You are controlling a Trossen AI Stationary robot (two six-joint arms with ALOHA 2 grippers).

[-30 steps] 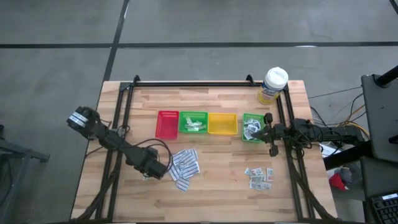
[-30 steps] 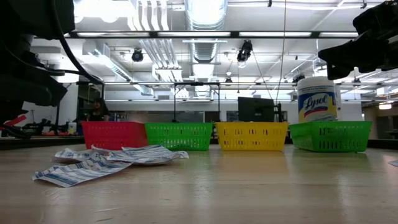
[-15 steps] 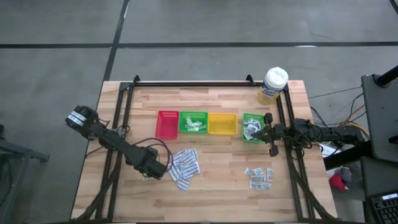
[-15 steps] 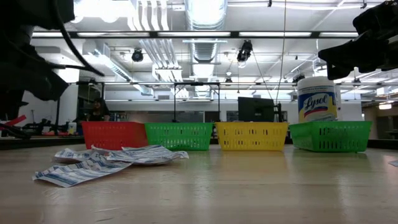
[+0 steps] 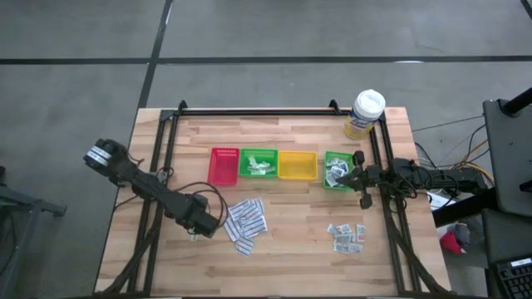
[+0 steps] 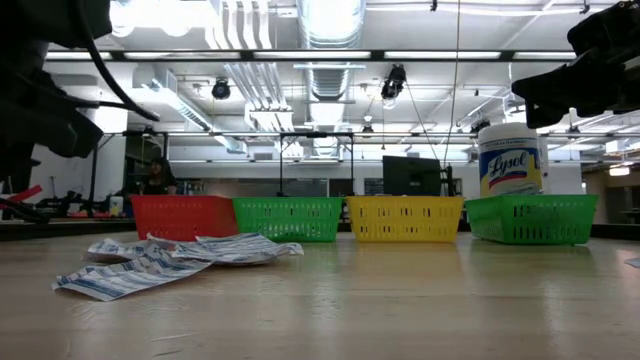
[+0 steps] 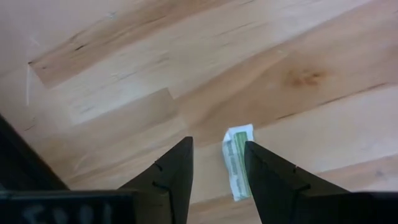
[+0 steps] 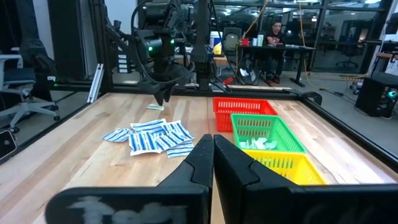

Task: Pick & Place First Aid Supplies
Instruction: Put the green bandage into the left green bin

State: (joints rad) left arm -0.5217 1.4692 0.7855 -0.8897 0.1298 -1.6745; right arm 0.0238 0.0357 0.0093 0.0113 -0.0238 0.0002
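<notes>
- Hovering over the bench near its left edge, the left gripper (image 7: 214, 171) has its fingers apart and holds nothing; a small pale green-white sachet (image 7: 238, 160) lies flat on the wood just below, between the fingertips in the left wrist view.
- Beside that gripper, toward the middle of the bench, a heap of long white printed strips (image 5: 246, 221) overlaps loosely.
- Near the front right corner lies a cluster of small grey-white squares (image 5: 347, 236).
- Four trays stand in a row across the middle: red tray (image 5: 224, 165), green tray (image 5: 258, 155), yellow tray (image 5: 297, 165) and a second green tray (image 5: 337, 155) nearest the right edge; both green ones hold packets.
- The right gripper (image 8: 213, 149), fingers pressed together and empty, hangs by the right edge just beside the second green tray.
- A white-lidded tub (image 5: 366, 114) stands at the back right corner.
</notes>
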